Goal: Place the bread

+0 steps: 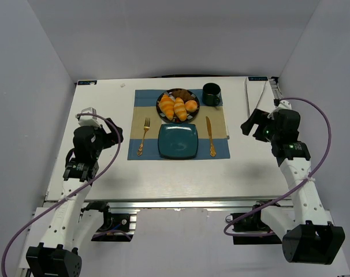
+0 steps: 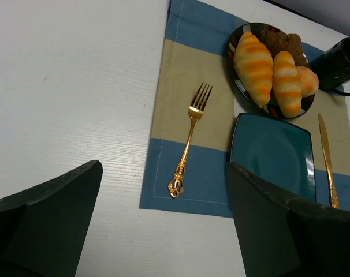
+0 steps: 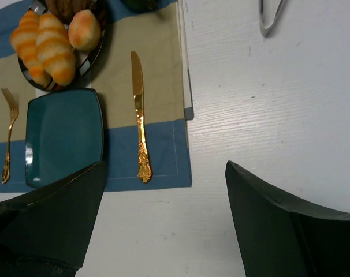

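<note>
Task judged not begun: two golden-orange, ridged croissant-shaped rolls (image 1: 167, 106) lay on the dark round plate (image 2: 235, 36), 12 o'clock from the bare teal square plate (image 1: 178, 141); left tool (image 2: 163, 172) and right tool (image 3: 165, 167) hung released, empty, well apart from them.

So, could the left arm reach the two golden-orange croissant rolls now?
Probably yes: the left end effector is open and faces the golden-orange croissant rolls; only a flat gold fork lies between.
</note>
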Robot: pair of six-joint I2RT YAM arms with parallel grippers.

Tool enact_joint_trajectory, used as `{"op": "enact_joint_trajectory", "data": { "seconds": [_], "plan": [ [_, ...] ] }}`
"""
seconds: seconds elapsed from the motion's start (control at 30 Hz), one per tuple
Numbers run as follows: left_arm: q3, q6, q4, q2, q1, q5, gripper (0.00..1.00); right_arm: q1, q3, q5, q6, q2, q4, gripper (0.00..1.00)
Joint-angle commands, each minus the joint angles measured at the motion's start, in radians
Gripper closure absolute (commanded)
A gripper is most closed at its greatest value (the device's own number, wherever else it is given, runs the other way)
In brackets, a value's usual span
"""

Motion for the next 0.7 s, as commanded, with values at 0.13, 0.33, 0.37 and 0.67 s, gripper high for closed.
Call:
{"op": "enact_joint_trajectory", "data": {
  "seconds": [0.13, 0.33, 0.37, 0.67],
  "plan": [
    [-0.012, 0.008, 0.022, -0.070, -0.004, -0.027, 0.02, 0.000, 0.076, 0.046, -0.079, 0.062, 0.083, 0.11],
    [-0.003, 0.013, -0.006, -0.080, -0.004, -0.079, 0.02, 0.000, 0.104, 0.081, -0.091, 0.207, 0.201, 0.11],
    [0.000, 0.013, -0.013, -0.082, -0.004, -0.101, 0.02, 0.000, 0.113, 0.105, -0.096, 0.226, 0.213, 0.11],
    [0.005, 0.014, -0.038, -0.079, -0.004, -0.165, 0.02, 0.000, 0.294, 0.250, -0.132, 0.548, 0.273, 0.11]
  ]
}}
